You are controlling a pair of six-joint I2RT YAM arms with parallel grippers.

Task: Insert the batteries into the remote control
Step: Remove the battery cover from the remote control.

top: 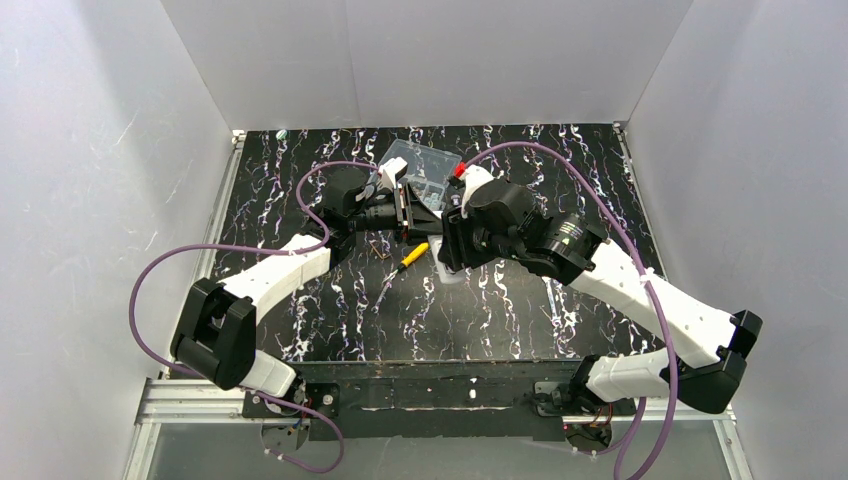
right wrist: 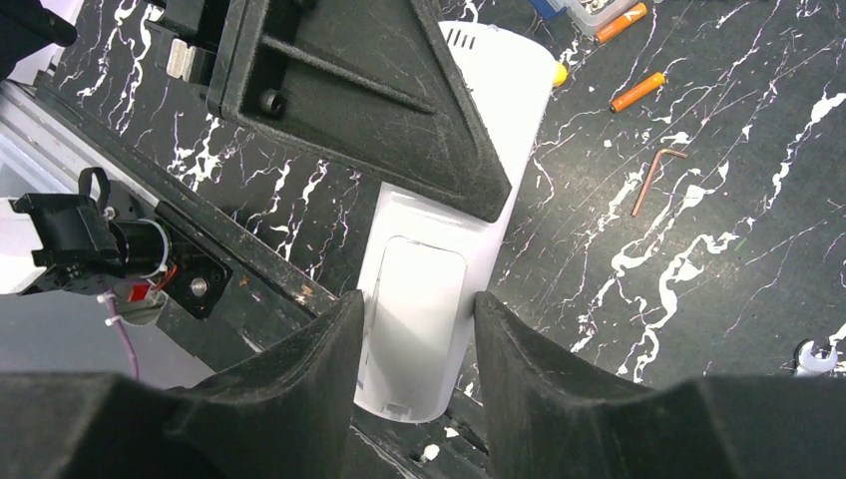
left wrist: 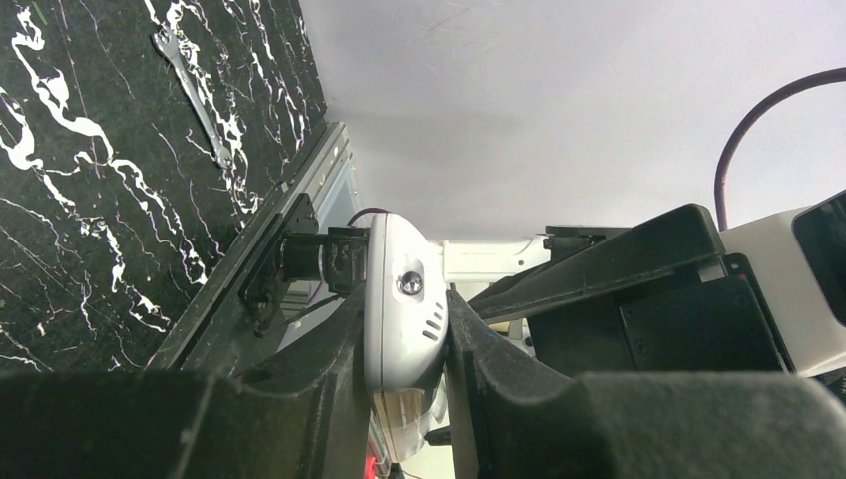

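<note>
My left gripper clamps the remote, which runs six-to-one o'clock. My right gripper straddles its near end; I can't tell if it grips.

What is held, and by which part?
The remote control, clamped across its faces near the slotted end by the left fingers; the right fingers flank its other end, grip unclear.

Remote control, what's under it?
Black marbled table and its edge rail. The left jaws' black finger covers the remote control's middle, hiding what's beneath there.
</note>
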